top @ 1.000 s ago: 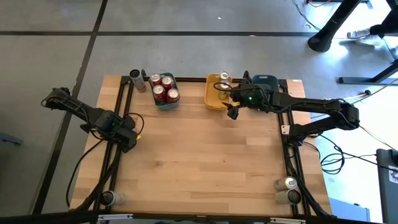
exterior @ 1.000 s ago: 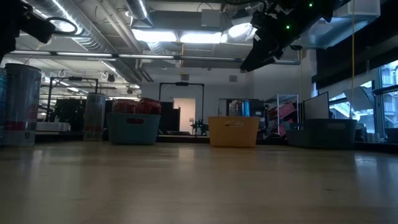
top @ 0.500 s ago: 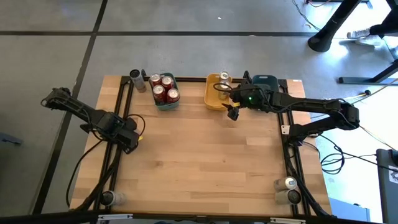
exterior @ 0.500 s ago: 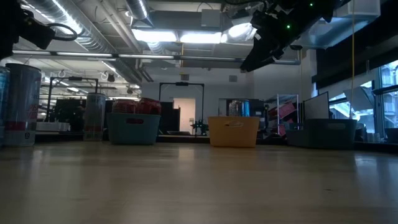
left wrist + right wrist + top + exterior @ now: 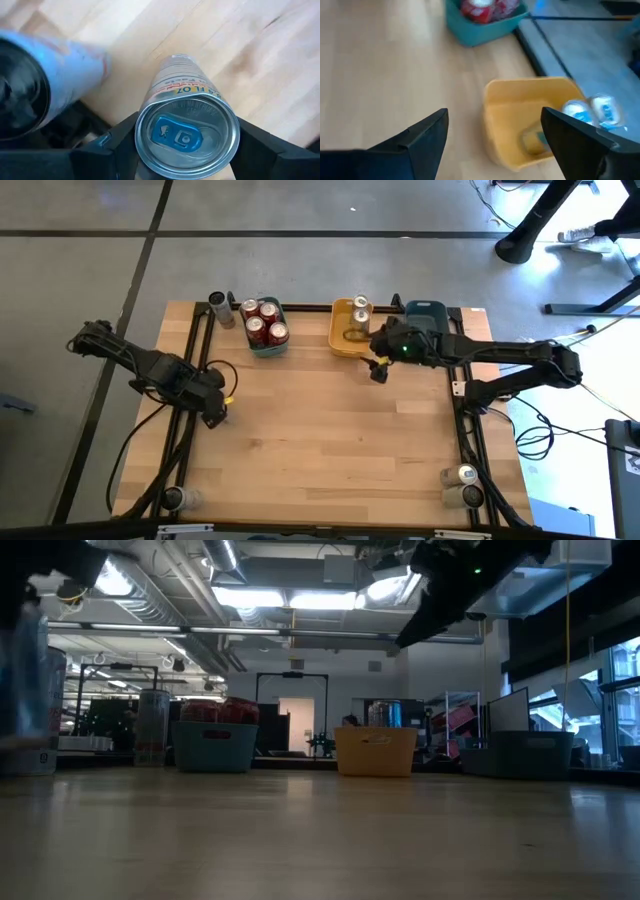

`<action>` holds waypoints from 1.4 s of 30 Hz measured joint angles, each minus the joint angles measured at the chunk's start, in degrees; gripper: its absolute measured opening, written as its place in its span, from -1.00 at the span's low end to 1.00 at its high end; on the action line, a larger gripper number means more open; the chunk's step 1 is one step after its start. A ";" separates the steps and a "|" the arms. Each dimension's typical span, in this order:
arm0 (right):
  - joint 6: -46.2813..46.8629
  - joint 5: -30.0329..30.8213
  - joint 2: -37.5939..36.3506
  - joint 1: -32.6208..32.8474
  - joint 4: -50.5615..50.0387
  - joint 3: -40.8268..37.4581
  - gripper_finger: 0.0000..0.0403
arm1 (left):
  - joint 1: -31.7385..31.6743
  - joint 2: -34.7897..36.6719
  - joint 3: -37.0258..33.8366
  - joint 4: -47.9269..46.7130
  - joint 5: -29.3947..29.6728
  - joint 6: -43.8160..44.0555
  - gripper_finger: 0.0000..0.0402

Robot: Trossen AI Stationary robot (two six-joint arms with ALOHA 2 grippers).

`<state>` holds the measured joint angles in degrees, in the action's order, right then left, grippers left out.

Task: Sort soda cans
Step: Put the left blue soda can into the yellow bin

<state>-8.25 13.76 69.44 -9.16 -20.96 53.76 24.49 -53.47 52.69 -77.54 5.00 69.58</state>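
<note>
My left gripper (image 5: 213, 404) is over the table's left side, shut on a silver soda can (image 5: 185, 132) whose silver top with a blue tab faces the wrist camera. A second silver can (image 5: 45, 85) shows blurred beside it, at the table's edge. My right gripper (image 5: 377, 368) is open and empty, raised just near of the yellow tray (image 5: 347, 330); the right wrist view shows two silver-topped cans (image 5: 592, 110) in that tray. Red cans (image 5: 264, 322) stand in the teal tray (image 5: 268, 348). My left gripper has the silver can pinched between its two fingers (image 5: 112, 145), one on each side of the body just under the top rim (image 5: 142, 142). The fingers run along the can, whose body reaches away toward the table. Whether its bottom rests on the wood I cannot tell.
A grey-blue tray (image 5: 425, 311) sits at the far right. Loose cans stand at the far left (image 5: 218, 308), the near right corner (image 5: 462, 476) and the near left corner (image 5: 175, 498). Black frame rails run along both table sides. Bare wood fills the middle (image 5: 320, 440).
My left gripper has shifted a little toward the table's near edge and middle; the can at the low view's left is now blurred by motion. My right gripper has drawn slightly back from the yellow tray toward the near side, still open.
</note>
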 joint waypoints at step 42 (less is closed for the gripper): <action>11.01 3.67 -9.79 9.94 -12.32 -5.99 0.57 | -37.77 -43.02 49.26 19.46 14.38 -55.70 0.13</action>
<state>2.76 17.43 59.65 0.78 -33.28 47.76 -13.28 -96.49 101.95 -58.08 19.38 13.88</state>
